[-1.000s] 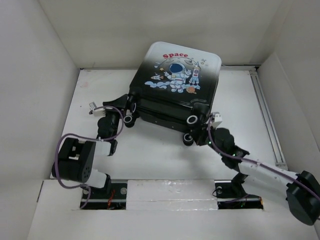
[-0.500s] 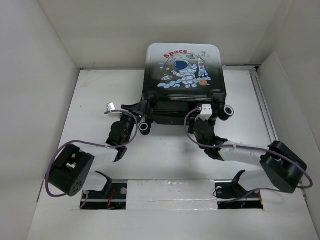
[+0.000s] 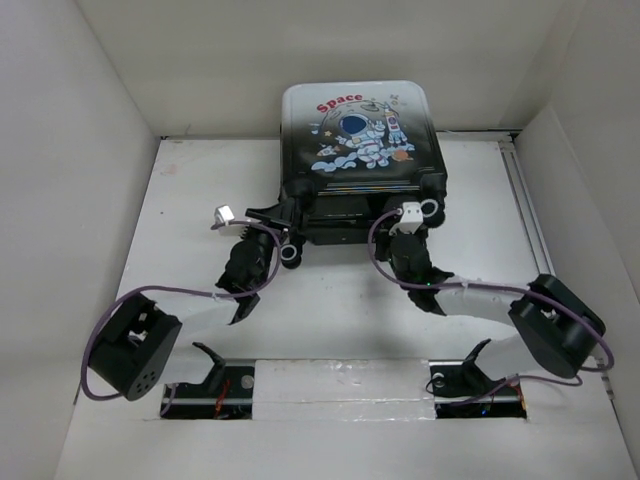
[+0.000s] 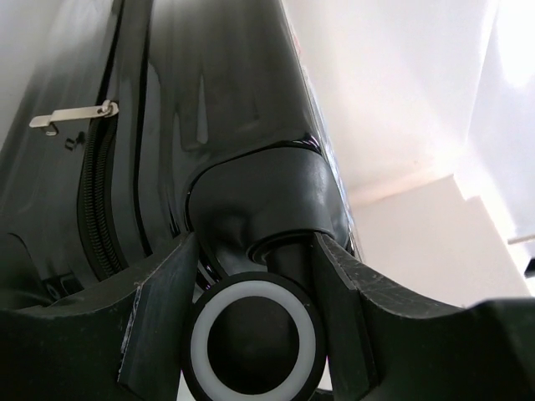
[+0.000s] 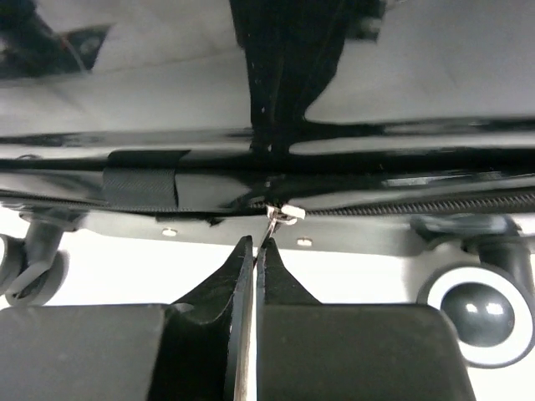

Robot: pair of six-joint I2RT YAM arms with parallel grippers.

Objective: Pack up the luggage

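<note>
The suitcase [image 3: 360,140] sits at the far middle of the desk [image 3: 200,260]. Its back edge is up against the rear wall [image 3: 200,60], and its astronaut print with the red word "Space" faces up and toward the camera. The shell runs from white at the far end to black at the near end. The zipper track [image 5: 435,205] and black wheels are on the near side, facing the arms.

At the suitcase's near left corner, the left tool [image 4: 255,251] straddles a caster wheel [image 4: 253,338] that is black with a white ring. Its two fingers [image 4: 159,309] are held partway apart and close against the wheel on either side, clamping it. In the same wrist view, a silver zipper tab [image 4: 75,117] lies flat against the glossy black shell above.

Toward the near right corner, the right tool [image 5: 253,246] has its fingers pressed together. The tips pinch the thin metal zipper pull [image 5: 280,215], which hangs from the slider on the track. Another ringed wheel [image 5: 472,313] stands just right of this tool, and a darker one [image 5: 25,267] is at the far left of that view.

Both arms reach forward from their bases at the near edge of the desk, each trailing a purple cable [image 3: 150,290].
</note>
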